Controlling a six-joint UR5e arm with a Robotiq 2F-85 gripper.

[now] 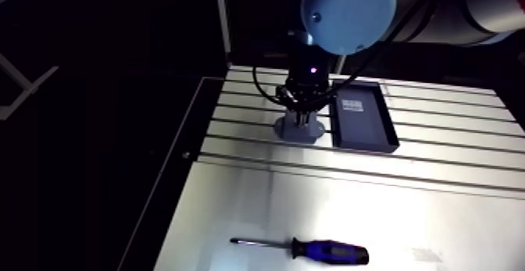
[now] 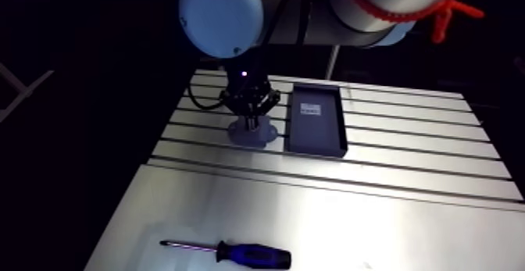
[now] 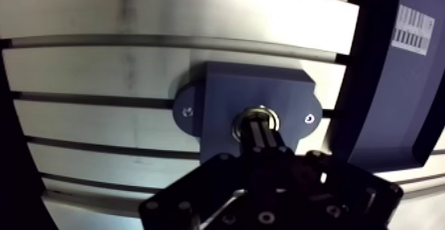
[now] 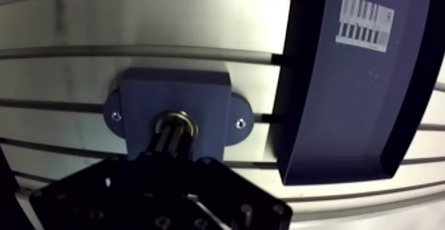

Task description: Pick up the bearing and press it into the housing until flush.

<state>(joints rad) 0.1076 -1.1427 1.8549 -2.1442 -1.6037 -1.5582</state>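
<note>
Bearing [image 3: 253, 116]: one, a bright metal ring. It sits in the round bore at the middle of the housing [image 3: 225, 90], directly under the tip of the hand [image 3: 260, 134]. Only part of its rim shows around the fingertips, so whether it lies flush with the housing's top face cannot be told.

Housing: one, a blue-grey block with a rounded ear on each side. It lies flat on the surface [image 3: 99, 67], just beside the tray [image 3: 381, 93].

Hand: one. Its two fingers are drawn together into a single narrow bar, not spread around the ring. The tips are down on the bearing or just over it; contact cannot be confirmed.

Progress, as judged: the pick-up looks finished, since the bearing is already in the bore and not loose on the surface. The press appears to be under way or near its end. What remains is to drive the ring level with the housing face, if it is not level already, and then to lift the hand off.

Other items:
- Screws [image 3: 187, 111]: two, one in each ear of the housing.
- Tray: one, dark and shallow, bearing one white barcode label [image 3: 414, 30].
- Screwdriver [image 1: 312, 249]: one, with a blue and black handle. It lies near the front edge of the surface, well apart from the housing.
</note>
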